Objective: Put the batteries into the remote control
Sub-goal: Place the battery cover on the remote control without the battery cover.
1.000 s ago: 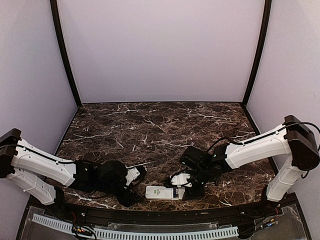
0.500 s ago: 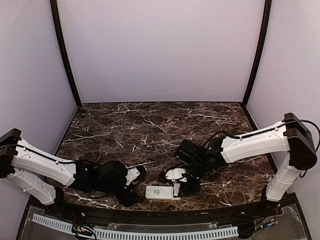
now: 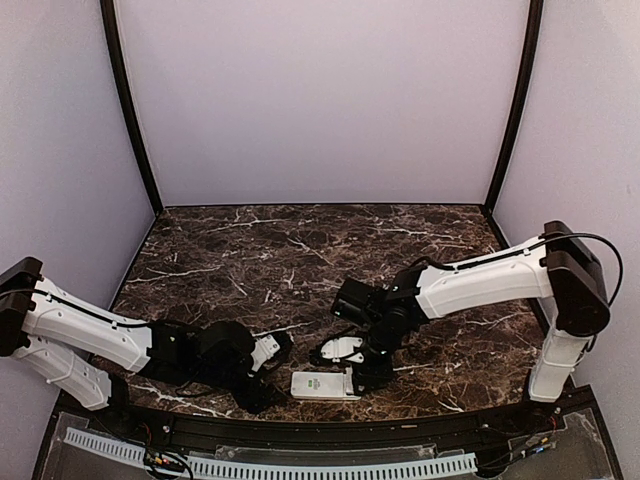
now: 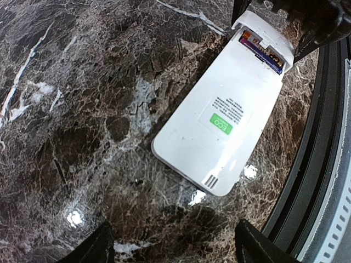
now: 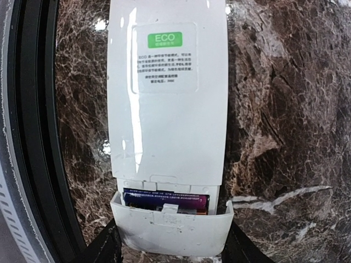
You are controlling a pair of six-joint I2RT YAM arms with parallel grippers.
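Remote [image 3: 322, 385] lies face-down on the surface [image 3: 300, 250], at the near edge, approx centre, btwn the two arms. Its long axis runs left–right, w/ the battery bay at the right end. Batteries [image 5: 164, 200] are in the bay, showing as a dark bluish-purple strip. They are partly hidden by the cover [image 5: 170, 233], which sits at that end w/ a gap left, so not slid home yet.

Right claw [image 5: 170, 247] is at the bay end, one finger on each side of the cover; it looks clamped on it, as far as the wrist view shows. Left claw [image 4: 173, 249] has its fingers wide apart w/ nothing btwn them. The remote's left end lies just ahead of it, not touching.

Judgement: the right arm is the one in position. Next move is prob. a push of the cover along the long axis, i.e. leftward onto the remote's body. The left claw is near enough to brace the other end if the remote slides. Risk: a skewed cover could jam on its rails.
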